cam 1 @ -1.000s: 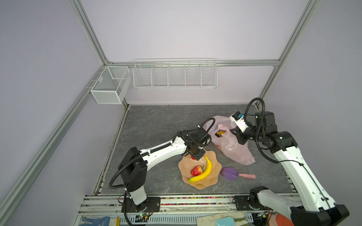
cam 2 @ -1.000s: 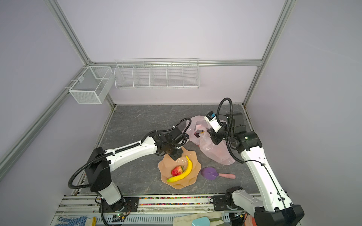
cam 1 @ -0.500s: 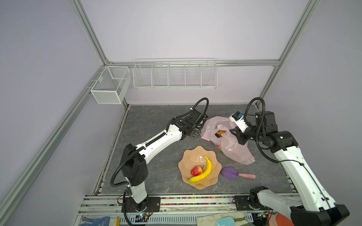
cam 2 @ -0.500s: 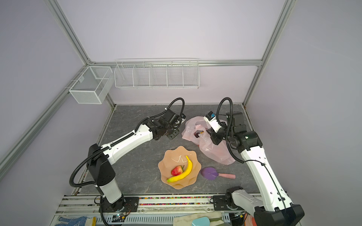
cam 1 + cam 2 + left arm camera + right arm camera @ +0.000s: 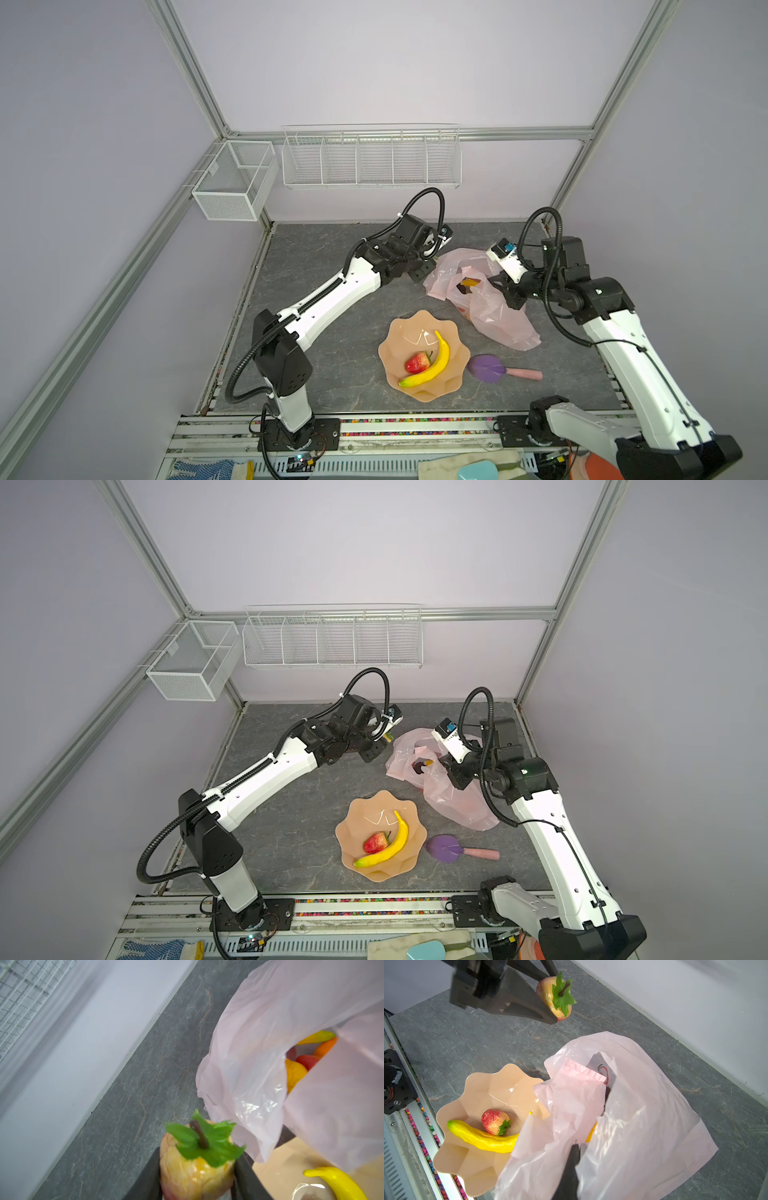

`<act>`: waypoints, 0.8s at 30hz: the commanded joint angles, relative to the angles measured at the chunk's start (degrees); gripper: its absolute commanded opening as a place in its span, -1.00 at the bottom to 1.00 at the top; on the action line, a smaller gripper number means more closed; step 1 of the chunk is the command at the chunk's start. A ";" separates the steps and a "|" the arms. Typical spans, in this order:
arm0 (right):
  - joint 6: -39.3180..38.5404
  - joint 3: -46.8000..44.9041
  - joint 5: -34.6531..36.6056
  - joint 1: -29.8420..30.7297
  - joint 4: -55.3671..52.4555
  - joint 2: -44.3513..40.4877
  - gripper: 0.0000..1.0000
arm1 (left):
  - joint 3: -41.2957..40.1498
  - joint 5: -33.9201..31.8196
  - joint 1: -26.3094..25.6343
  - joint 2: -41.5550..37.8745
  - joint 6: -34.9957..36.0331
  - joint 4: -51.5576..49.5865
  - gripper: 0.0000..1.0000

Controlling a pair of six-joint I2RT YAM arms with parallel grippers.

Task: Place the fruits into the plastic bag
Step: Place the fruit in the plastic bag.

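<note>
The left gripper (image 5: 553, 998) pinches the strawberry (image 5: 195, 1174) in the air at ten o'clock from the bag (image 5: 494, 316), the right gripper (image 5: 574, 1148) is squeezed tight on the bag's edge, and next, I think, the strawberry must move over the opening and drop in.

No legible text, red fruit outline (image 5: 603, 1073) on plastic bag (image 5: 654, 1115)
</note>
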 commanded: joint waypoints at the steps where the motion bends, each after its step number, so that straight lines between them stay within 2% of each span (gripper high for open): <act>1: -2.17 0.86 -0.49 0.20 -1.24 -0.09 -0.87 | 2.69 9.28 0.07 -1.50 -3.04 0.84 -0.34; 7: -2.63 0.77 -0.37 0.16 -1.50 -0.36 -0.87 | 3.09 17.63 0.06 -0.96 -8.93 -1.15 -0.34; 12: -2.69 0.50 -0.49 0.20 -1.50 -0.49 -0.87 | 4.97 21.94 -0.02 2.78 -12.29 -1.77 -0.34; 16: -2.72 0.59 -1.01 0.15 -1.50 -0.53 -0.87 | 5.48 22.04 0.01 5.71 -14.27 0.98 -0.34; 19: -2.79 0.60 -2.03 0.19 -1.85 -0.79 -0.87 | 8.51 20.42 0.00 9.35 -14.29 0.21 -0.34; 24: -2.64 -0.05 -3.59 0.16 -1.77 -1.28 -0.87 | 14.26 22.59 0.14 16.44 -14.06 -0.08 -0.32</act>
